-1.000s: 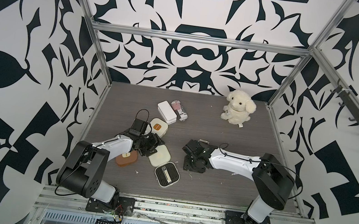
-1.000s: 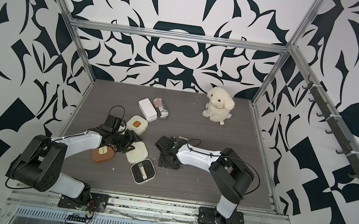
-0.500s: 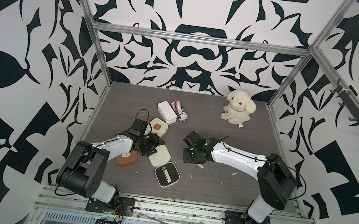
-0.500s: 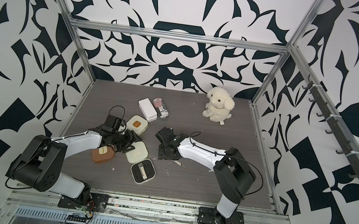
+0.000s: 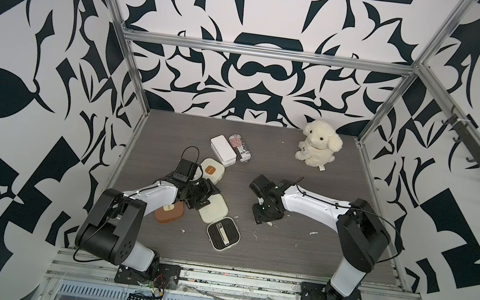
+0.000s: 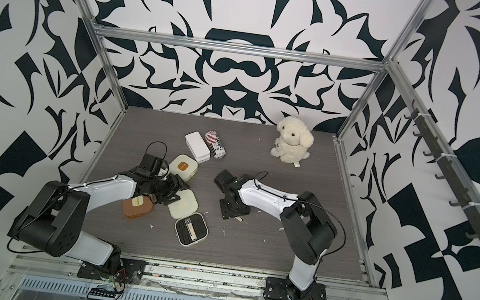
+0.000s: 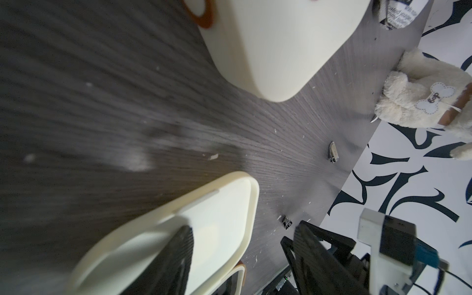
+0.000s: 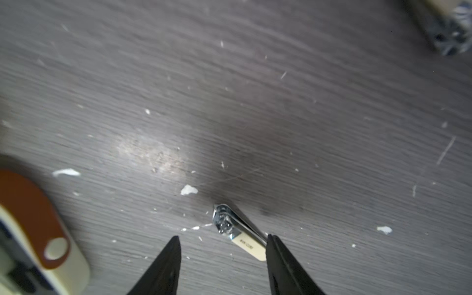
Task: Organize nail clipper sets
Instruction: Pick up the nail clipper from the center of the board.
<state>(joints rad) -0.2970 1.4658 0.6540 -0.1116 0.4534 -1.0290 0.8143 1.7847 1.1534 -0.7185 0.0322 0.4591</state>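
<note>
Ines: Only our right gripper [image 8: 223,237] has moved: half a second ago it sits a little farther up the table [image 5: 281,252], and now it hangs low over the bare top again. Our left gripper [image 5: 202,203] has not stirred.

Paul: From the left, then. We have the tan-brown case [image 5: 168,212] closed, half under our left arm [image 5: 149,197], and the closed cream case [image 5: 212,170] behind it. Our left gripper stands at the lid [image 5: 215,214] of the open cream case. One of its fingers [image 7: 178,255] lies over the lid's inside and the other stands outside the rim, jaws apart, pinching nothing.

Ines: If that arm drags sideways, we judge the lid tugs the black tray [image 5: 213,239] along, and the slotted clipper [image 5: 222,234] may jump out.

Paul: Further right, our right gripper hangs spread just above the loose clipper [image 8: 240,235] on the table. It lies slantwise, its cream end right at one fingertip, not centred.

Ines: So if we close now, we probably shove it or flip it instead of catching it. It looks thin and slick, and our tips may scrape the table.

Paul: And the slots look narrow, so a crooked grip means a crooked drop.
</note>
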